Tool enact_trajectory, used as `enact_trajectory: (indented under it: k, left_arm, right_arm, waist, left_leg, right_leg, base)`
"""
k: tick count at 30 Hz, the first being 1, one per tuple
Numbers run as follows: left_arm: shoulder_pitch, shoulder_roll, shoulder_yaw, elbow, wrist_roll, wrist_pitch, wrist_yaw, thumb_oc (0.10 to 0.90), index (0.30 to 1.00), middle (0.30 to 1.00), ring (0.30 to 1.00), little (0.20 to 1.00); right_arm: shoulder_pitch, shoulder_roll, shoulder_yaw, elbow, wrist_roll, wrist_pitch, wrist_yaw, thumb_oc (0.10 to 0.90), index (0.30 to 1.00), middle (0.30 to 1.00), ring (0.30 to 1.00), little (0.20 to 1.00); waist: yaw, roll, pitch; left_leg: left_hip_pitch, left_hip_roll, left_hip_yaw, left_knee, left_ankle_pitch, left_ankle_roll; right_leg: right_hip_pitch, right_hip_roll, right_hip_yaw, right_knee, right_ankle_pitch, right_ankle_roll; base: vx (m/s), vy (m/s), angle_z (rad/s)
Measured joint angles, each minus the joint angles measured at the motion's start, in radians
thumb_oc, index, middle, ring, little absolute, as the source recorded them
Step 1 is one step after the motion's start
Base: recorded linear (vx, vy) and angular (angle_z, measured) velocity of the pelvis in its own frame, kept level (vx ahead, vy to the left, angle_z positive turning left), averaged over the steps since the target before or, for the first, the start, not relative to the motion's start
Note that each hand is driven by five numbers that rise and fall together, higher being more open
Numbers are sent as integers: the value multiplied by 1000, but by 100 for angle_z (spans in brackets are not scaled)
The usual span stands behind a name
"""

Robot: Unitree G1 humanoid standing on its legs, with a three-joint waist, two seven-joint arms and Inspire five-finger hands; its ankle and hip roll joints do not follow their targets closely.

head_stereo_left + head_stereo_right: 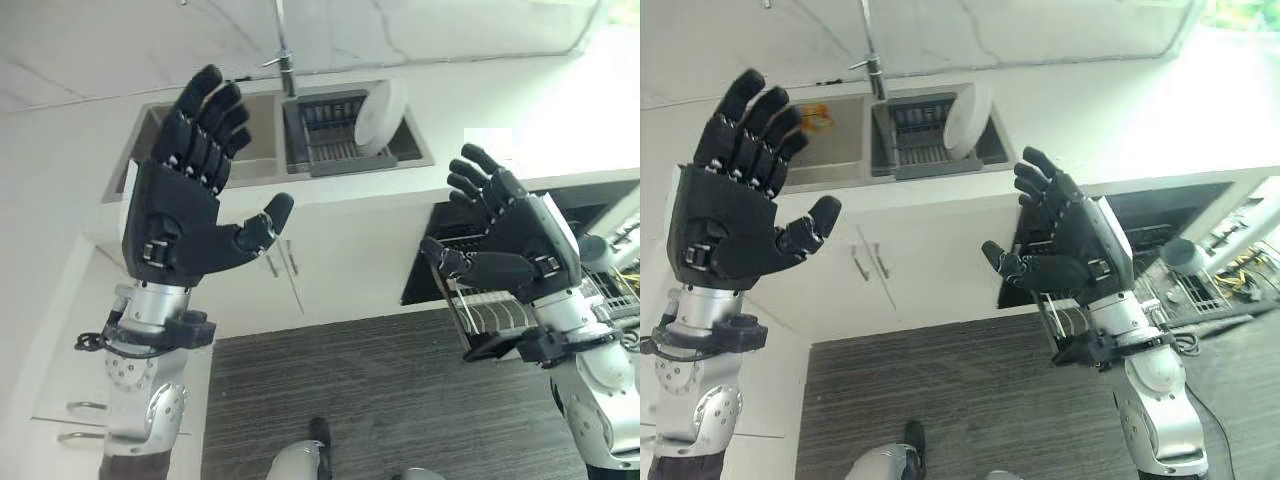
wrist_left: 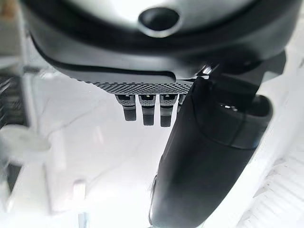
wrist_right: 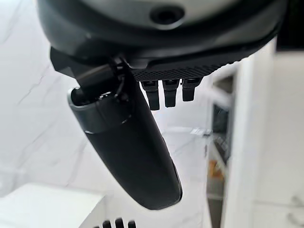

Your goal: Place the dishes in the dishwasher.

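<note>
Both hands hang empty with fingers spread: the left hand (image 1: 180,225) before the sink (image 1: 165,135), the right hand (image 1: 515,235) before the open dishwasher (image 1: 500,300). A white plate (image 1: 380,115) leans in the sink's rack (image 1: 325,135). Nothing appears gripped yet; the next move likely calls for reaching to that plate.

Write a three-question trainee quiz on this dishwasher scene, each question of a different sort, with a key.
1. True or false: the left hand holds the white plate.
2. The plate stands in: A) the dishwasher B) the dark rack in the sink C) the floor.
3. Fill in: the dishwasher below the counter is ___ (open/closed).

Key: 1 false; 2 B; 3 open. Both hands, the right hand too, are raised, open and empty.
</note>
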Motion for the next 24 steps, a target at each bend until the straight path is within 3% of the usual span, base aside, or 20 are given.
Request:
enact_trajectory:
  k: [3, 6, 8, 9, 10, 11, 12, 13, 14, 15, 16, 17, 18, 19, 20, 21, 22, 23, 24]
  left_arm:
    - [9, 64, 4, 0, 54, -12, 21, 800, 900, 900, 900, 900]
    - [8, 62, 4, 0, 54, -26, 15, 800, 900, 900, 900, 900]
    - [7, 63, 1, -1, 54, -26, 12, 800, 900, 900, 900, 900]
    - [9, 59, -10, 1, 54, -26, 12, 800, 900, 900, 900, 900]
    - [6, 52, -18, 3, 52, -27, 10, 800, 900, 900, 900, 900]
    - [4, 27, -35, 9, 51, -28, 5, 800, 900, 900, 900, 900]
    - [12, 16, -35, 18, 51, -29, -10, 800, 900, 900, 900, 900]
    - [22, 10, -35, 21, 51, -29, -9, 800, 900, 900, 900, 900]
    - [25, 11, -34, 24, 51, -27, -6, 800, 900, 900, 900, 900]
    - [25, 14, -33, 25, 51, -23, -6, 800, 900, 900, 900, 900]
    - [23, 20, -33, 25, 49, -19, -7, 800, 900, 900, 900, 900]
    - [17, 15, -31, 37, 41, -18, -8, 800, 900, 900, 900, 900]
    - [-6, 25, -19, 59, 37, -27, -9, 800, 900, 900, 900, 900]
    - [-33, 26, -8, 76, 22, -14, -4, 800, 900, 900, 900, 900]
    - [-17, -12, -3, 92, 5, -3, -4, 800, 900, 900, 900, 900]
    - [-14, -30, -25, 97, 4, 18, -3, 800, 900, 900, 900, 900]
    - [-14, -18, -51, 96, 5, 27, -10, 800, 900, 900, 900, 900]
    - [-5, -16, -72, 87, 4, 33, -12, 800, 900, 900, 900, 900]
    - [3, -14, -69, 69, -1, 33, -8, 800, 900, 900, 900, 900]
  right_arm:
    - [-15, -1, 4, 0, 2, -3, 7, 800, 900, 900, 900, 900]
    - [-13, 7, 3, 1, 2, -13, 10, 800, 900, 900, 900, 900]
    - [10, 10, -5, 3, 2, -57, 4, 800, 900, 900, 900, 900]
    - [14, 30, -5, 18, 2, -80, 3, 800, 900, 900, 900, 900]
    - [13, 53, -5, 31, 2, -96, 3, 800, 900, 900, 900, 900]
    - [24, 79, -10, 31, 2, -119, -2, 800, 900, 900, 900, 900]
    - [35, 109, -7, 31, 2, -120, 1, 800, 900, 900, 900, 900]
    - [57, 116, -1, 24, 2, -121, 13, 800, 900, 900, 900, 900]
    - [70, 111, -1, 23, 2, -121, 29, 800, 900, 900, 900, 900]
    - [86, 108, -1, 23, 3, -121, 33, 800, 900, 900, 900, 900]
    - [107, 100, -1, 27, 11, -120, 38, 800, 900, 900, 900, 900]
    - [113, 102, 1, 32, 24, -118, 42, 800, 900, 900, 900, 900]
    - [103, 113, 6, 33, 43, -118, 49, 800, 900, 900, 900, 900]
    - [95, 93, -2, 23, 52, -120, 53, 800, 900, 900, 900, 900]
    - [102, 103, 1, 26, 51, -107, 58, 800, 900, 900, 900, 900]
    - [100, 115, -1, 26, 51, -103, 48, 800, 900, 900, 900, 900]
    - [98, 120, -1, 26, 51, -103, 45, 800, 900, 900, 900, 900]
    - [92, 107, 1, 25, 50, -89, 43, 800, 900, 900, 900, 900]
    - [82, 97, 2, 25, 50, -84, 38, 800, 900, 900, 900, 900]
  waist:
    - [6, -28, -8]
    - [-5, -29, -9]
    - [-8, -32, -13]
    - [-16, -27, -18]
    - [-28, -17, -22]
    - [-44, 37, -43]
    - [-62, 56, -53]
    - [-78, 51, -52]
    - [-88, 56, -50]
    - [-87, 54, -51]
    - [-89, 52, -51]
    - [-95, 38, -50]
    - [-103, -3, -43]
    - [-109, -1, -38]
    - [-114, -15, -23]
    - [-125, -12, -21]
    - [-130, -12, -22]
    - [-122, -21, -22]
    - [-110, -22, -23]
  left_leg:
    - [6, -17, -6, -1, -11, 2]
    - [6, -23, -11, 14, -29, -3]
    - [4, -38, -12, 24, -38, 7]
    - [3, -48, -44, 37, -57, 17]
    - [-15, -54, -51, 94, -86, 35]
    - [-67, -43, -75, 252, -177, 44]
    - [-57, -39, -75, 260, -218, 84]
    - [-39, -48, -63, 252, -216, 79]
    - [-28, -46, -52, 237, -217, 77]
    - [-15, -48, -36, 207, -206, 65]
    - [15, -55, -32, 146, -183, 40]
    - [39, -60, -22, 103, -179, -35]
    - [7, -59, 16, 203, -260, -51]
    - [-3, -15, -54, 282, -299, 12]
    - [3, -44, -57, 310, -319, 35]
    - [6, -43, -87, 291, -307, 38]
    - [12, -52, -122, 265, -291, 23]
    - [57, -61, -141, 212, -265, -15]
    - [87, -60, -150, 183, -256, -19]
  right_leg:
    - [18, -14, -17, -27, -1, 7]
    - [29, -16, -17, -33, 0, 15]
    - [38, -24, -21, -49, 7, 24]
    - [62, -21, -31, -65, 22, 35]
    - [50, -15, -25, -18, 28, 42]
    - [-43, -4, -6, 176, 25, 52]
    - [-130, -11, 33, 341, 58, 68]
    - [-222, -38, 73, 490, 82, 61]
    - [-282, -46, 64, 513, 73, 50]
    - [-320, -50, 54, 464, 76, 33]
    - [-316, -32, 17, 251, 89, 20]
    - [-298, -13, -6, 18, 129, 7]
    - [-310, -44, 26, -65, 131, 49]
    - [-348, -60, 41, -19, 188, 136]
    - [-387, -76, 95, 63, 203, 130]
    - [-408, -41, 128, 80, 207, 120]
    - [-406, -19, 153, 61, 210, 117]
    - [-371, -15, 138, 34, 217, 86]
    - [-336, -5, 113, 16, 236, 58]
  base:
    - [130, 119, 8]
    - [107, 117, 1]
    - [163, 201, 7]
    - [86, 148, 15]
    - [86, 157, 22]
    - [46, 97, 11]
    - [72, 44, 4]
    - [99, -58, -11]
    - [147, -141, -24]
    - [258, -349, -31]
    - [242, -347, -36]
    - [245, -355, -25]
    - [169, -204, -11]
    - [197, -233, -2]
    - [220, -283, 28]
    - [222, -361, 59]
    - [217, -409, 100]
    - [231, -457, 86]
    - [211, -381, 59]
